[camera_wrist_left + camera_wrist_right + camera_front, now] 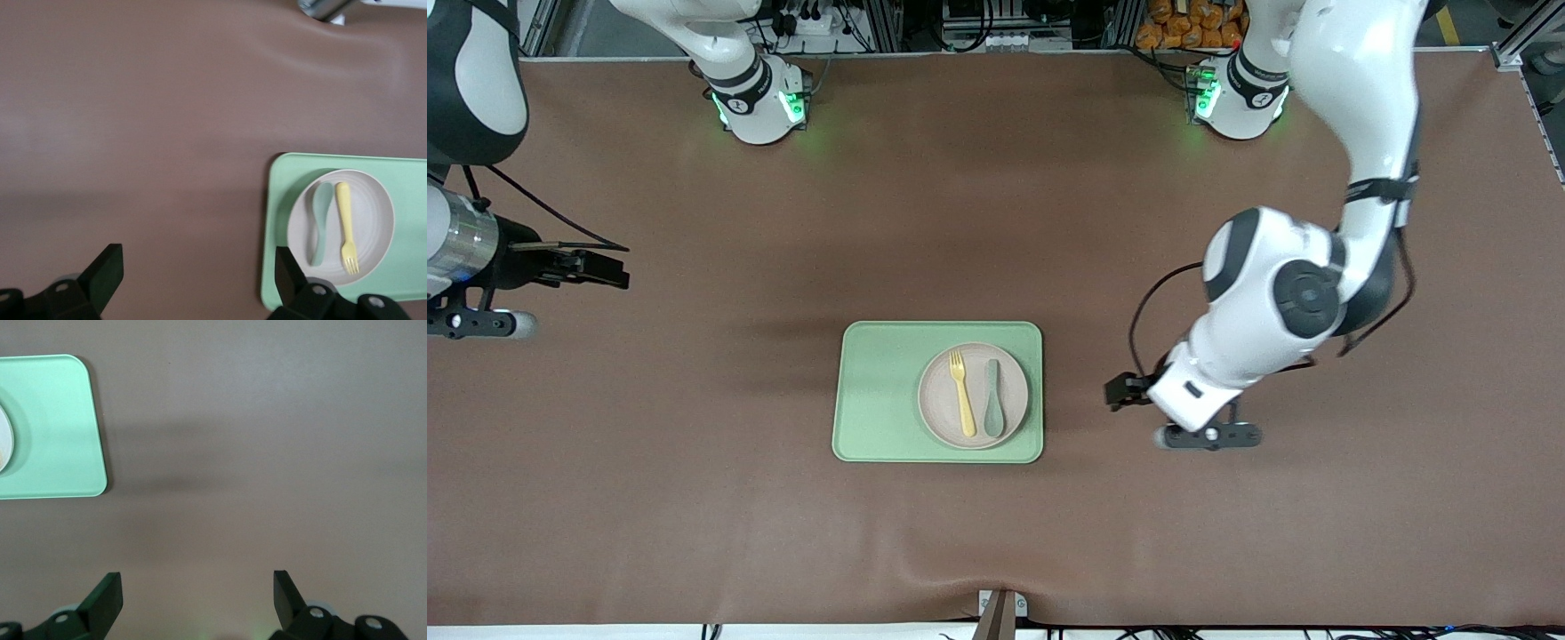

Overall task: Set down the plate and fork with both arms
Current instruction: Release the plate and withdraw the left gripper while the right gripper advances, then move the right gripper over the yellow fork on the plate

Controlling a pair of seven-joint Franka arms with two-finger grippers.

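Note:
The round beige plate sits on the light green tray in the middle of the table, at the tray's end toward the left arm. The yellow fork lies on the plate beside a grey-green spoon. My left gripper is open and empty, high over bare table beside the tray. The left wrist view shows the left gripper, tray, plate, fork and spoon. My right gripper is open and empty over the right arm's end of the table, well away from the tray; the right wrist view shows it and a tray corner.
A brown mat covers the table. A metal clamp sits at the table edge nearest the front camera, also in the left wrist view. The arm bases stand along the edge farthest from the camera.

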